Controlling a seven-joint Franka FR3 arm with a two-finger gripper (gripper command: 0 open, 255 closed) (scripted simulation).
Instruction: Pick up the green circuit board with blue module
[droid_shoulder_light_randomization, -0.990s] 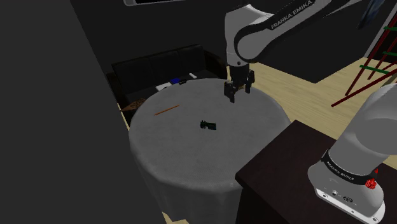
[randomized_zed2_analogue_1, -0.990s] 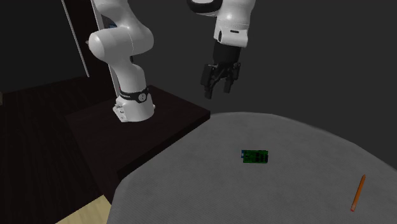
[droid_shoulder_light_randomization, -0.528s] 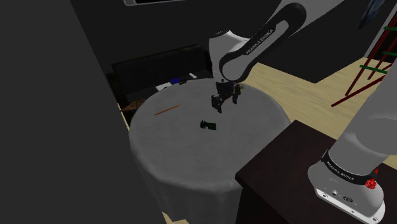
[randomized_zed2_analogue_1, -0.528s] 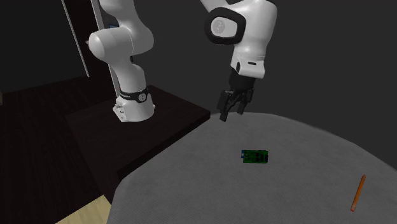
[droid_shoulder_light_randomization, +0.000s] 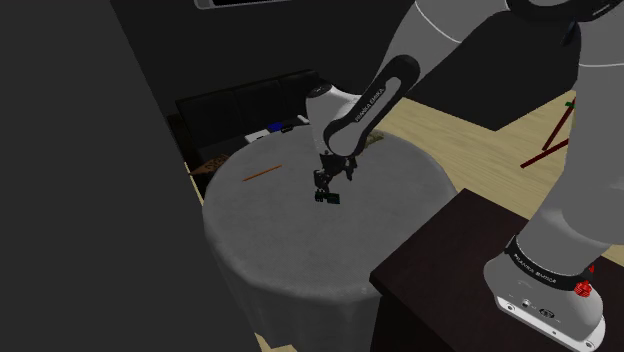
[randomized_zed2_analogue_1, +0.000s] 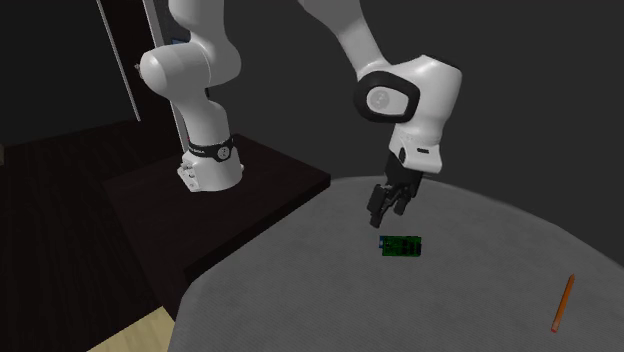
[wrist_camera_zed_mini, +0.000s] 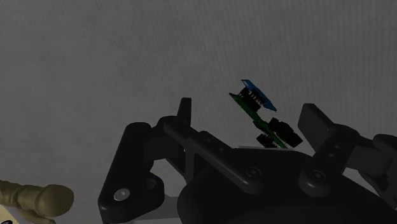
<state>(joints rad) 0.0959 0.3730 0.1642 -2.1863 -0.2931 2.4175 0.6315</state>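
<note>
1. Where it lies flat near the middle of the table, the green circuit board (randomized_zed2_analogue_1: 401, 245) has its long side running left to right across the second exterior view, and its blue end is at that view's left.
2. In the wrist view the board (wrist_camera_zed_mini: 254, 114) sits out past the fingertips, with the blue part at the far end and small black parts at the near end.
3. The gripper (randomized_zed2_analogue_1: 388, 210) hangs just above the board and a bit to the second exterior view's left of it. Its two fingers stand apart with a wide gap, and they touch nothing.
4. In the shoulder view the gripper (droid_shoulder_light_randomization: 322, 185) points down, right over the dark little board (droid_shoulder_light_randomization: 327, 197).
5. The table (droid_shoulder_light_randomization: 300, 250) is round and has a grey cloth over it. An orange pencil (randomized_zed2_analogue_1: 564, 303) lies well apart from the board, near the table's rim.
6. The arm stands on a dark box, the stand (randomized_zed2_analogue_1: 220, 200), just beside the table. A dark couch (droid_shoulder_light_randomization: 250, 105) sits behind the table, and the floor (droid_shoulder_light_randomization: 470, 110) is light wood.
7. Half a second ago the gripper was higher and nearer the table's edge. It has come down close to the board. The board and the pencil have not moved.
</note>
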